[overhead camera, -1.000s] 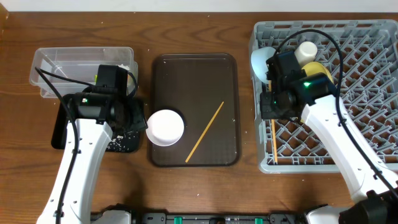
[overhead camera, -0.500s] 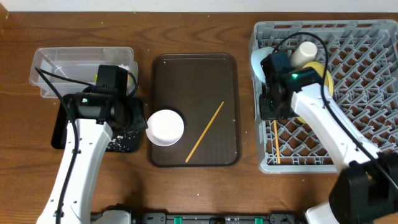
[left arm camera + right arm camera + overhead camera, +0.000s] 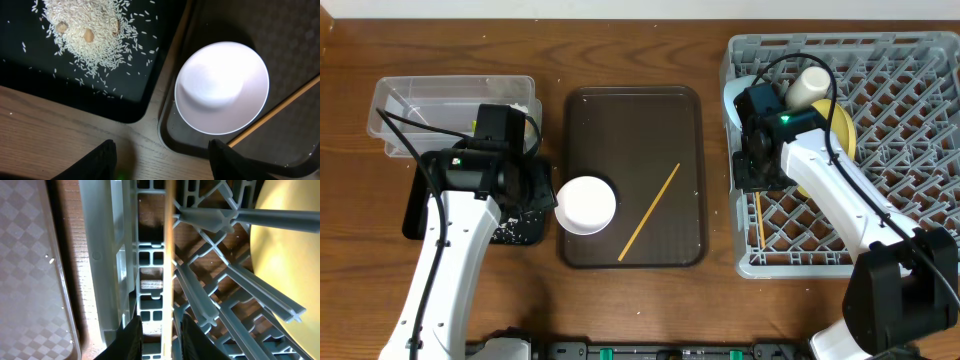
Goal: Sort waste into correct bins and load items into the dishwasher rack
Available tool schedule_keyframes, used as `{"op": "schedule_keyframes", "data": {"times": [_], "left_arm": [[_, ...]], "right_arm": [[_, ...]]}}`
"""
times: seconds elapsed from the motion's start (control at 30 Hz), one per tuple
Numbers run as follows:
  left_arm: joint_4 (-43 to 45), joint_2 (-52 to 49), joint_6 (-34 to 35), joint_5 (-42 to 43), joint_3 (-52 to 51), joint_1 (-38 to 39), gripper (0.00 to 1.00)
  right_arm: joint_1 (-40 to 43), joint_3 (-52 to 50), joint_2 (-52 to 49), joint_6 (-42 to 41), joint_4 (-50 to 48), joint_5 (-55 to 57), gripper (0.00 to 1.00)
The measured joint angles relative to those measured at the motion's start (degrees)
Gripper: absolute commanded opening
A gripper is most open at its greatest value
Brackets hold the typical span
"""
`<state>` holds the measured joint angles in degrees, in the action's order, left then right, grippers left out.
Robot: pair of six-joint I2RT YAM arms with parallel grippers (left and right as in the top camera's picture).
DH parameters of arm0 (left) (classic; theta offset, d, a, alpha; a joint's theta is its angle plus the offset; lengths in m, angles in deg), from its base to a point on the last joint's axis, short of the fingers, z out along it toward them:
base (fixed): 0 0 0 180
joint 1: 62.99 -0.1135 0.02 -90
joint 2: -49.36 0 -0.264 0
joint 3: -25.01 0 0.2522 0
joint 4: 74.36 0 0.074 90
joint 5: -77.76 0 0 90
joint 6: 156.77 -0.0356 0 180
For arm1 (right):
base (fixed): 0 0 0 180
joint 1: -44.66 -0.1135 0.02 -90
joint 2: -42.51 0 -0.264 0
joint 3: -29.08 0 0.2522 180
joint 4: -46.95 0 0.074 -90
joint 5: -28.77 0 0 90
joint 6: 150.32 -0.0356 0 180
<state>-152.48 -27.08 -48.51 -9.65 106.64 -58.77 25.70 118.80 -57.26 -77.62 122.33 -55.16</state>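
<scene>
Here, right jaws slightly parted astride chopstick (image 3: 168, 240) in rack (image 3: 100, 255); left jaws spread wide.

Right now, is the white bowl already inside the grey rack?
No, the white bowl sits on the brown tray, apart from the grey rack.

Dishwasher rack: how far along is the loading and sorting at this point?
Done: yellow plate, blue bowl, cup sit in the dishwasher rack; rice lies in the black tray. In hand: right gripper, jaws parted around one chopstick lying in the rack. Remaining: white bowl and second chopstick on the brown tray; left gripper hovers open by the bowl.
</scene>
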Motion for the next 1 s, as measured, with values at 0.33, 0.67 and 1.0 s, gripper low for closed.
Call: {"op": "schedule_keyframes", "data": {"times": [0.33, 0.67, 1.0], "left_arm": [[0.0, 0.0, 0.0, 0.0, 0.0, 0.0, 0.62], [0.0, 0.0, 0.0, 0.0, 0.0, 0.0, 0.62], [0.0, 0.0, 0.0, 0.0, 0.0, 0.0, 0.62]], "right_arm": [[0.0, 1.0, 1.2, 0.0, -3.3, 0.0, 0.01], [-1.6, 4.6, 5.7, 2.1, -24.0, -2.3, 0.01], [-1.9, 4.6, -5.5, 4.5, -29.3, -5.4, 0.01]]}}
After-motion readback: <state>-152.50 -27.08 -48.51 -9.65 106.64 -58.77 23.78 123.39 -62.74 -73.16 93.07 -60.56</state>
